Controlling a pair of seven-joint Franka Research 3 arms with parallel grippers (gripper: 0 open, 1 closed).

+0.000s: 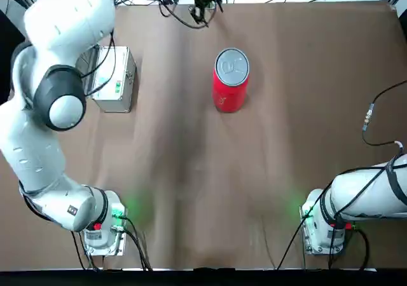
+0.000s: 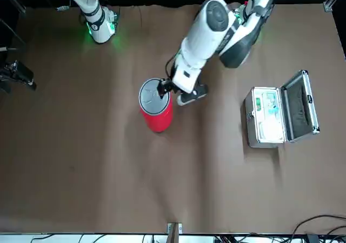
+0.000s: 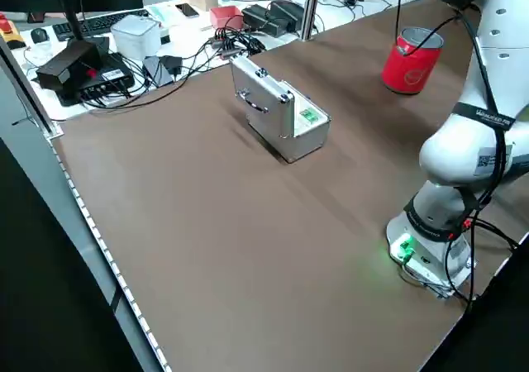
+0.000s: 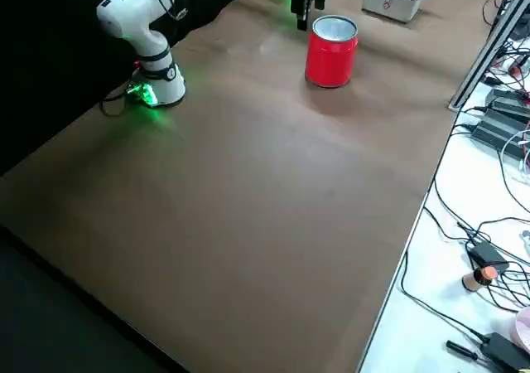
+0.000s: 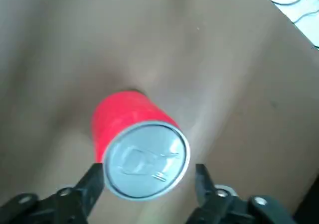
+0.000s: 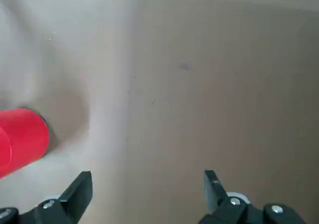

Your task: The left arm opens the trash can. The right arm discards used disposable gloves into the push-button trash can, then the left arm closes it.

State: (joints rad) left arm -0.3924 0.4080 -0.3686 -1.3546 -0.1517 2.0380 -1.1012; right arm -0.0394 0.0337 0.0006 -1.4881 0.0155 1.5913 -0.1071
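Note:
The red trash can (image 1: 229, 92) stands upright at the far middle of the table, its silver-grey lid (image 1: 231, 65) down. My left gripper (image 5: 148, 171) hangs open above it, and the lid (image 5: 147, 162) shows between its two fingers in the left wrist view. The front view puts this gripper (image 2: 162, 86) at the lid's edge. My right gripper (image 6: 147, 179) is open and holds nothing, out over bare table, with the trash can (image 6: 20, 139) off to one side. The gloves are out of view.
A silver metal case (image 1: 114, 79) with a green-labelled white panel stands to the left of the can, its lid raised (image 2: 297, 105). Cables (image 1: 375, 117) lie along the table's right edge. Beyond the table's far side is a bench with electronics (image 3: 149, 41).

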